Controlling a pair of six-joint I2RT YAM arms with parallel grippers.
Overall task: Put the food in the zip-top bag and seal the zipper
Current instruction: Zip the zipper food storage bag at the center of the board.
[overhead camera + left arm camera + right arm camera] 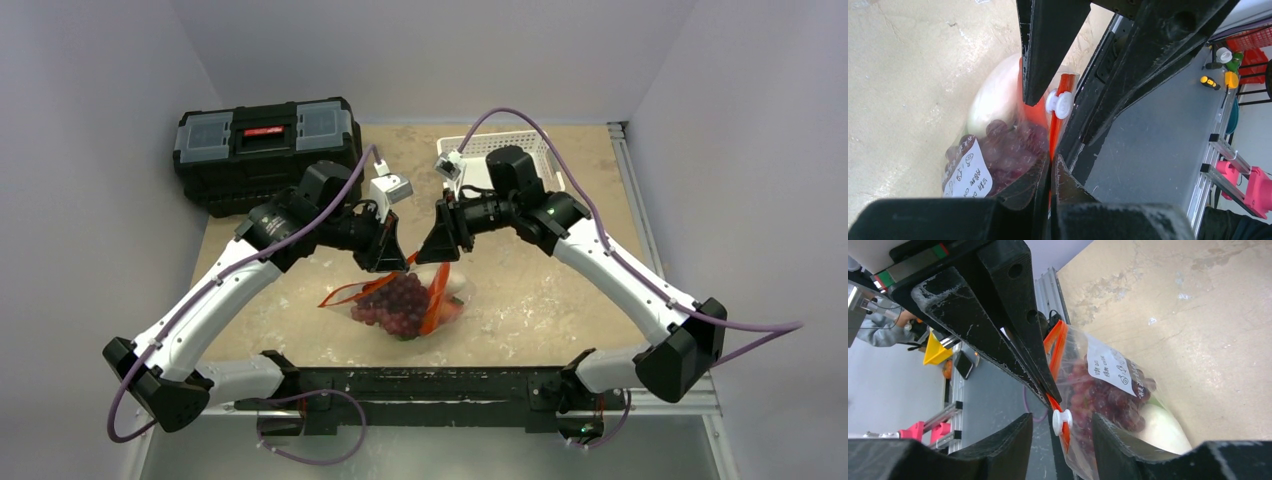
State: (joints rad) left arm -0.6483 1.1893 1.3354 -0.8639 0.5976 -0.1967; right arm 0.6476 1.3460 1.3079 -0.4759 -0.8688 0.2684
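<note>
Left wrist, left pincer (1051, 172) pinching zipper (1055, 127), right pincer (1060, 434) spread around slider (1062, 421)

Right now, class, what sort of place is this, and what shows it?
Probably a robotics lab: two arms bolted to a metal rail, a black toolbox at the back, plain white walls enclosing the scuffed table.

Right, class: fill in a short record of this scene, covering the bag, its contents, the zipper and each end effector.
container: clear zip-top bag
contents seen: grapes, white bulb
zipper: orange-red strip with a white slider
left end effector: shut on the zipper
right end effector: open, jaws either side of the slider
</note>
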